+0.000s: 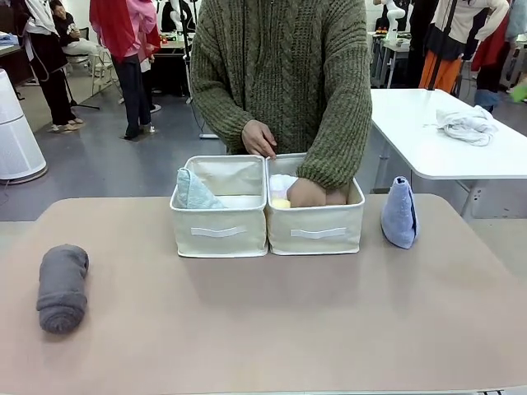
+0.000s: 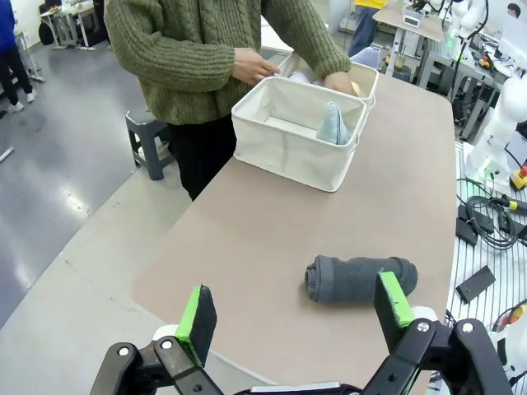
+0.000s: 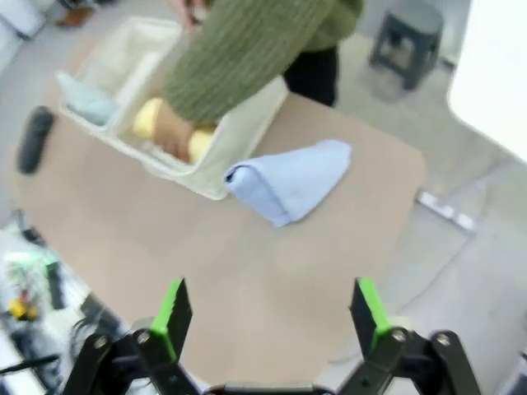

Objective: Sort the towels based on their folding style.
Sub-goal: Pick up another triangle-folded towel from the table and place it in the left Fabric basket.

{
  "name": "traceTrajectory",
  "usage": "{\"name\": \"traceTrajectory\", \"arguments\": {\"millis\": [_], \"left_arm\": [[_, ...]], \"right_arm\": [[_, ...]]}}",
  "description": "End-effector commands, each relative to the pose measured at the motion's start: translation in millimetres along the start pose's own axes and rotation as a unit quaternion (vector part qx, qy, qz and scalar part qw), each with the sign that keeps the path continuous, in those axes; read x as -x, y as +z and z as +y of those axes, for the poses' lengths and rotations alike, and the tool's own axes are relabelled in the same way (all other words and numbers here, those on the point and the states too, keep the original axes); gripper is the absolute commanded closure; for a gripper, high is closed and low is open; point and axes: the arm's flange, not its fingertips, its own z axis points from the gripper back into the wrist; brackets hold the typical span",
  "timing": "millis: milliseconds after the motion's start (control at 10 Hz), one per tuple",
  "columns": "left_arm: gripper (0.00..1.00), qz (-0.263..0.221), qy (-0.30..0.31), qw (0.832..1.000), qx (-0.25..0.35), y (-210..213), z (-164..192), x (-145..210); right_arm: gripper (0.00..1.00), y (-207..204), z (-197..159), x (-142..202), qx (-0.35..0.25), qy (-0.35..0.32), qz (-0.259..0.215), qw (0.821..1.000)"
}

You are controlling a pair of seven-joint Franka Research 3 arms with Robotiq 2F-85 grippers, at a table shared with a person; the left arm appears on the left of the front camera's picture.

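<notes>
A dark grey rolled towel [image 1: 62,288] [image 2: 360,278] lies at the table's left. Two cream bins stand side by side at the middle. The left bin [image 1: 218,230] [image 2: 288,152] holds a pale blue cone towel [image 1: 193,191] [image 2: 333,125]. In the right bin [image 1: 315,234] I see a white towel [image 1: 282,183] and a yellow roll [image 1: 281,202] [image 3: 148,117], with the person's hand [image 1: 317,193] reaching in. The pink towel is hidden. A blue cone towel [image 1: 400,212] [image 3: 288,179] stands right of the bins. My left gripper [image 2: 295,317] is open above the near left edge, my right gripper [image 3: 270,317] open and off the table's right end; both are empty.
A person in a green knitted sweater [image 1: 280,74] stands at the far side, the other hand [image 1: 258,138] on the bins' rim. A white table [image 1: 445,140] at the back right carries a whitish cloth bundle [image 1: 467,123]. Bare tabletop [image 1: 272,321] spreads in front of the bins.
</notes>
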Motion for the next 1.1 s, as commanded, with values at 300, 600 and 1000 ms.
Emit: {"name": "traceTrajectory", "arguments": {"millis": [300, 600, 1000], "left_arm": [[0.0, -0.001, -0.003, 1.0, -0.001, 1.0, -1.1, 0.4], [0.0, -0.001, -0.003, 1.0, -0.001, 1.0, -1.1, 0.4], [0.0, -0.001, -0.003, 1.0, -0.001, 1.0, -1.1, 0.4]], "right_arm": [[0.0, -17.3, 17.0, -20.2, 0.035, -0.002, 0.017, 0.999], [0.0, -17.3, 17.0, -20.2, 0.035, -0.002, 0.017, 0.999], [0.0, -79.9, 80.5, -61.5, 0.153, -0.067, 0.122, 0.978]]}}
